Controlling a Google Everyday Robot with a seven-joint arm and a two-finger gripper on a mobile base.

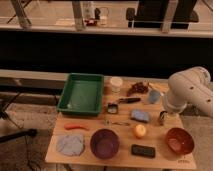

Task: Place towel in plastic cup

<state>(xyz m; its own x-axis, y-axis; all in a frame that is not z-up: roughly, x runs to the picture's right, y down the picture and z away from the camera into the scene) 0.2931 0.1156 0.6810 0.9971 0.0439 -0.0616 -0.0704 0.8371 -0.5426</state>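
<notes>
The blue-grey towel lies crumpled at the front left corner of the wooden table. A white plastic cup stands upright at the back, just right of the green tray. A small blue cup stands further right, near the arm. My gripper hangs from the white arm at the table's right side, well above the surface between the blue sponge and the orange bowl. It is far from the towel and holds nothing that I can see.
A green tray sits back left. Grapes, a black-handled utensil, a blue sponge, an orange fruit, a purple bowl, a black phone, an orange bowl and a red-orange vegetable lie around.
</notes>
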